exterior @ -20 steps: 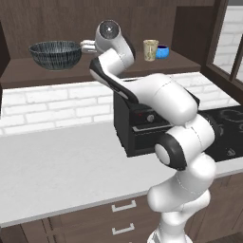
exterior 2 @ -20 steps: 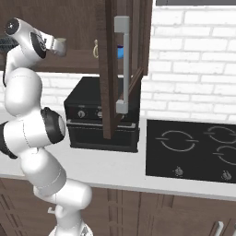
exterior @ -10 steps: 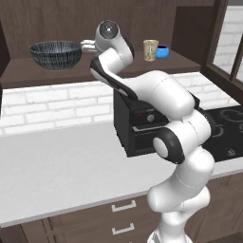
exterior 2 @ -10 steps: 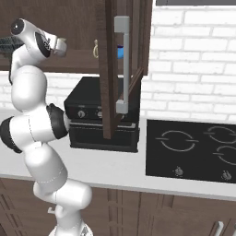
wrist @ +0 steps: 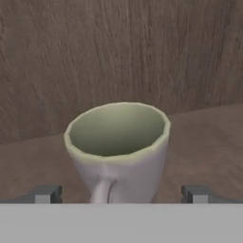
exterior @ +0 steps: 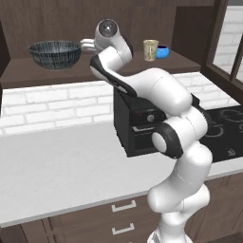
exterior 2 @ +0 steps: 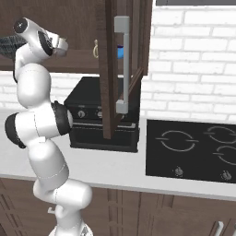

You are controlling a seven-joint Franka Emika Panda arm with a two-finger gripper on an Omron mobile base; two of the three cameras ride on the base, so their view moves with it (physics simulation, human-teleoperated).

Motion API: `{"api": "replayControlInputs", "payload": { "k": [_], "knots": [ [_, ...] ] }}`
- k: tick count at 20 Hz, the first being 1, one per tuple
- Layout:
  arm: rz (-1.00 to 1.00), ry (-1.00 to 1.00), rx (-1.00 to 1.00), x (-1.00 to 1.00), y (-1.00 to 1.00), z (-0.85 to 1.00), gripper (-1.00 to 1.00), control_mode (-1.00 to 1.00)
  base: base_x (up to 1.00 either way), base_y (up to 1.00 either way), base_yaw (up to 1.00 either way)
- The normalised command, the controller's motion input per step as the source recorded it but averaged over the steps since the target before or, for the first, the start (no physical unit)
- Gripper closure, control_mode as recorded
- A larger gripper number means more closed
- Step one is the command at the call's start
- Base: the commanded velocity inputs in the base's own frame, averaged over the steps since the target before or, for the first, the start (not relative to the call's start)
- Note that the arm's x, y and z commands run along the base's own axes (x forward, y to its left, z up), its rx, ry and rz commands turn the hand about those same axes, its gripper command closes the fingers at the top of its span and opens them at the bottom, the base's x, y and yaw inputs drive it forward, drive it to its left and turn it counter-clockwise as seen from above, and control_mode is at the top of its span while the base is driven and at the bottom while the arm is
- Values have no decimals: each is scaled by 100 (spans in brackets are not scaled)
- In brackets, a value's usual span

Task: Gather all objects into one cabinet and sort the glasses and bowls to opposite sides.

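Observation:
A pale grey cup (wrist: 118,152) with a small handle stands upright on the cabinet shelf (exterior: 28,73), against the wooden back wall. My gripper (wrist: 121,193) is open, with one fingertip (wrist: 45,193) on each side of the cup and apart from it. In the left base view the gripper (exterior: 87,45) reaches onto the shelf just right of the large dark patterned bowl (exterior: 54,53). Farther right on the same shelf stand the beige cup (exterior: 150,50) and the small bright-blue bowl (exterior: 162,51). The dark bowl (exterior 2: 7,44) shows at the left edge behind my hand.
The cabinet door (exterior 2: 110,69) with its grey bar handle (exterior 2: 122,64) stands open, edge-on toward me. A black toaster oven (exterior: 137,128) sits on the grey counter (exterior: 57,166) under the shelf. A black cooktop (exterior 2: 193,147) lies to the right.
My hand has moved a little deeper into the cabinet and the elbow has shifted. The jaws stayed open and the dark bowl has shifted slightly left; the blue bowl and beige cup have not moved.

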Motion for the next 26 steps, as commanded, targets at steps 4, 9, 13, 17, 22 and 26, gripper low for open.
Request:
{"api": "replayControlInputs", "payload": {
  "k": [4, 9, 13, 17, 22, 26],
  "knots": [
    [-2, 2, -1, 17, 8, 0, -100, -100, 0, 0, 0],
    [-4, 2, -1, 8, 3, -2, -100, -100, 0, 0, 0],
    [-4, 1, 0, 5, 1, -13, -100, -100, 0, 0, 0],
    [-4, 0, 0, 1, 0, -14, 100, -100, 0, 0, 0],
    [-3, 0, 0, 1, -10, -14, 100, -100, 0, 0, 0],
    [-3, 0, 0, 0, -37, -11, 100, -100, 0, 0, 0]
  ]
}}
